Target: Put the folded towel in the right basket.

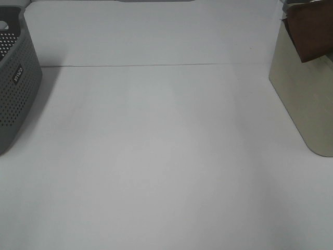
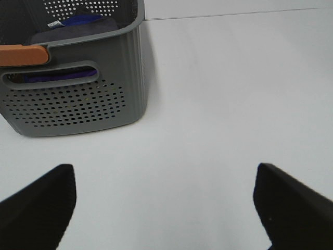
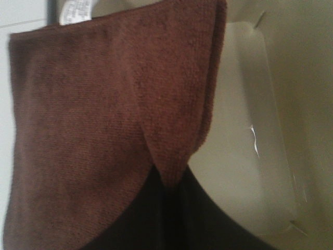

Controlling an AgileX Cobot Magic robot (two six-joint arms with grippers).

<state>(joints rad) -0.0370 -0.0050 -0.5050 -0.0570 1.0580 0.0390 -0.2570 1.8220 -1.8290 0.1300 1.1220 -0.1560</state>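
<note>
Your right gripper [image 3: 169,208] is clamped on a fold of the towel [image 3: 104,104], which hangs at the bin [image 3: 291,104] rim, seemingly partly outside it. Release here and it may drape the wall or slide out. The left gripper [image 2: 166,208] is spread and empty, well away from the bin.

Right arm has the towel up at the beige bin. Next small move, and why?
Probably nudge the right hand further over the bin before releasing. The towel hangs pinched at the bin's left rim in the high view, one corner overlapping the outer wall, so dropping now may snag it.
</note>
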